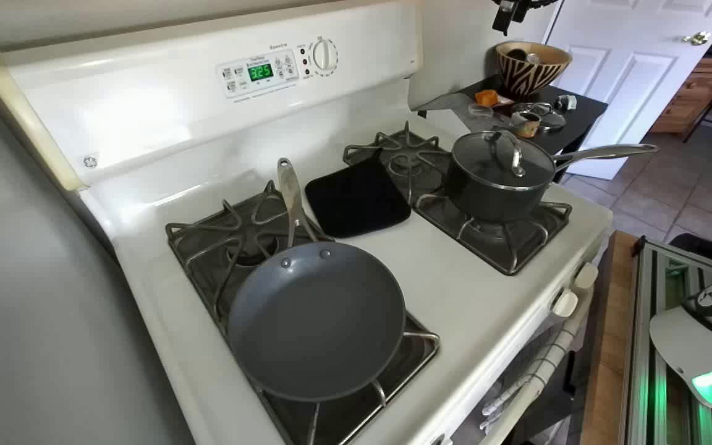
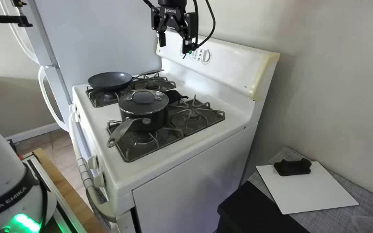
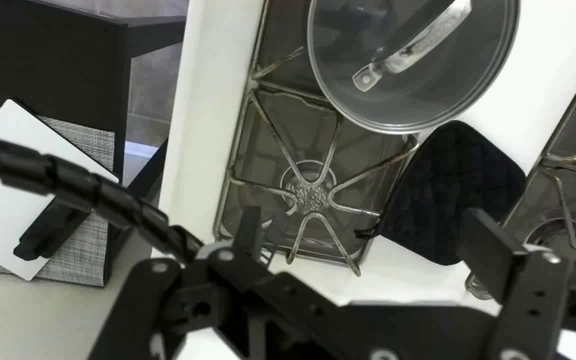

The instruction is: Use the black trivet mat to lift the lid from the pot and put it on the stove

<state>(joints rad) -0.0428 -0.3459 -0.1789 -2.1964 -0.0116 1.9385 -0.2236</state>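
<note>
On the white stove (image 3: pixel 208 125), right of centre in the wrist view, lay the black trivet mat (image 3: pixel 448 190), and since the jaws hung parted and empty, I judged fetching it the step, calling for a lowering and pinch before lifting the lid (image 3: pixel 418 65).

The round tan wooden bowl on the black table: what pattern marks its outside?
The bowl has dark zebra stripes on tan, clearest in an exterior view.

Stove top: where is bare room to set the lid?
The stove has a bare strip between the frying pan and the burner under the pot, backed by the black trivet mat. Also free: most of the rear burner behind the pot. Crowded: the other rear burner, crossed by the pan's handle.
</note>
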